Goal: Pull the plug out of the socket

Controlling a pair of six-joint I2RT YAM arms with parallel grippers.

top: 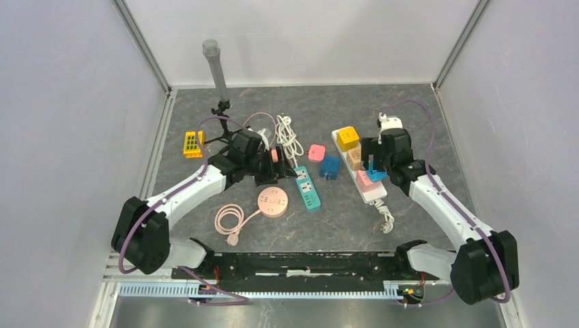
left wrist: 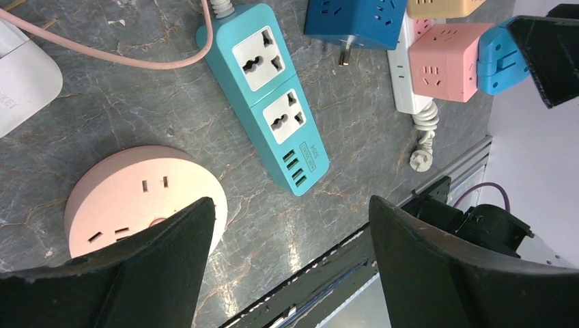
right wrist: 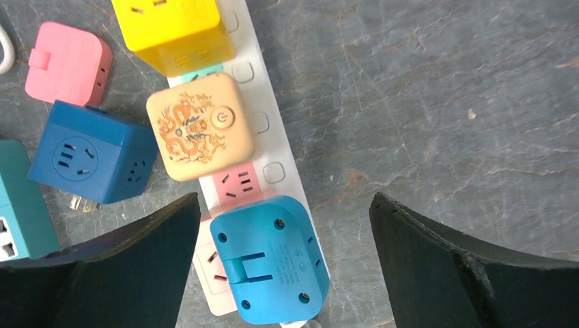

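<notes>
Marbled tabletop (right wrist: 444, 102); white strip (right wrist: 264, 147) half-hidden under plugs (right wrist: 270, 256)

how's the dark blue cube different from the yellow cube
The dark blue cube lies loose on the table, prongs bare; the yellow cube sits on the white strip. Blue lies beside the strip; yellow stands at its far end. Both are cube adapters with sockets in their faces.

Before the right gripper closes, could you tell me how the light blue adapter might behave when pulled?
The light blue adapter looks rigid, smooth plastic, so it may slip. The slim white power strip beneath seems light and may lift with it.
</notes>
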